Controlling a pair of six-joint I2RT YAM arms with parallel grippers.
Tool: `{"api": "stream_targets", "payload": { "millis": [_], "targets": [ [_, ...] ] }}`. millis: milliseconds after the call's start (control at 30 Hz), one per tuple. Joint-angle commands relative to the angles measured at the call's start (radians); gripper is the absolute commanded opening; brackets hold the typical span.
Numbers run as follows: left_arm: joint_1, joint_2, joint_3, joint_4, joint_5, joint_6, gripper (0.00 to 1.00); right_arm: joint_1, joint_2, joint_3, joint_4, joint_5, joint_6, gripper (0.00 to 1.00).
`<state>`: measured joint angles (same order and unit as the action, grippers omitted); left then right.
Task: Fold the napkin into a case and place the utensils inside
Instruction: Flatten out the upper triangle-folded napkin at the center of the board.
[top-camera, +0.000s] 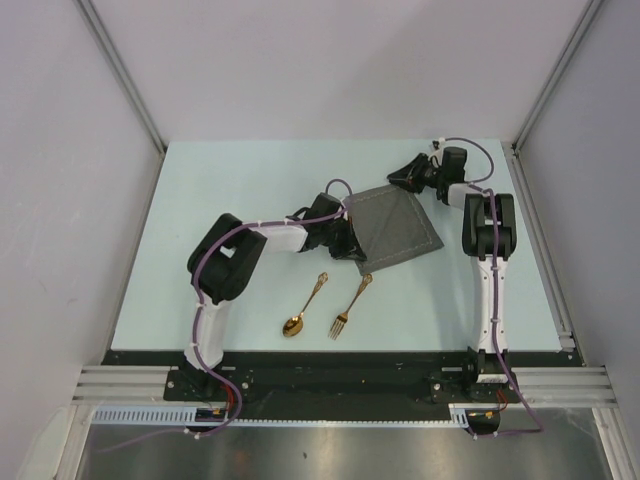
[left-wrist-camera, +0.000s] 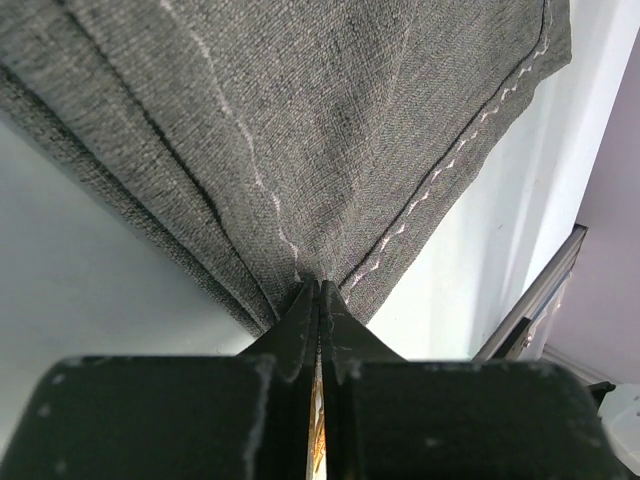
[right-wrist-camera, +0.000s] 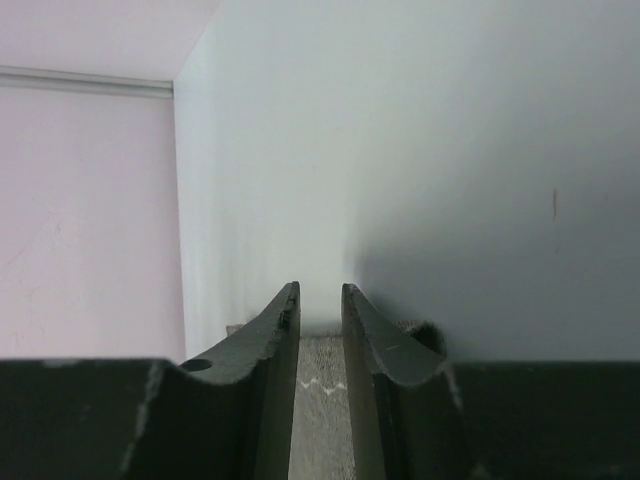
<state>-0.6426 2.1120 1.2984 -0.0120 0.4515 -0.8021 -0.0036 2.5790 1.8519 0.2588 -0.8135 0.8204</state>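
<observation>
The dark grey napkin lies folded, right of the table's middle, as a square set on a corner. My left gripper is shut on its near-left corner. In the left wrist view the cloth fans out in folds from my closed fingertips. My right gripper is at the far corner, turned on its side. Its jaws stand a narrow gap apart, and cloth lies beneath them. The gold spoon and gold fork lie side by side on the table in front of the napkin.
The pale table has a black rail along its near edge. Metal frame posts stand at the back corners, and plain walls close in left, right and behind.
</observation>
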Motion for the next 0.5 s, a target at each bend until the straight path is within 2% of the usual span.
{"api": "stream_targets", "payload": {
  "millis": [0,133,267,333,433,467],
  "targets": [
    [0.000,0.008,-0.011,-0.003,-0.011,0.030,0.00,-0.018,0.087,0.127,-0.007,0.034,0.025,0.29],
    [-0.002,0.005,-0.011,0.000,-0.004,0.026,0.00,-0.025,0.102,0.167,0.000,0.016,0.062,0.29],
    [-0.002,-0.032,0.013,-0.005,0.019,0.027,0.03,-0.024,0.034,0.171,-0.031,-0.003,0.085,0.31],
    [0.000,-0.075,0.018,0.000,0.029,0.027,0.08,-0.027,-0.032,0.170,-0.079,-0.004,0.063,0.34],
    [0.023,-0.139,0.032,0.007,0.033,0.023,0.25,-0.039,-0.138,0.158,-0.209,0.020,-0.022,0.38],
    [0.030,-0.153,0.039,0.007,0.036,0.021,0.34,-0.041,-0.169,0.144,-0.298,0.031,-0.049,0.39]
  ]
}}
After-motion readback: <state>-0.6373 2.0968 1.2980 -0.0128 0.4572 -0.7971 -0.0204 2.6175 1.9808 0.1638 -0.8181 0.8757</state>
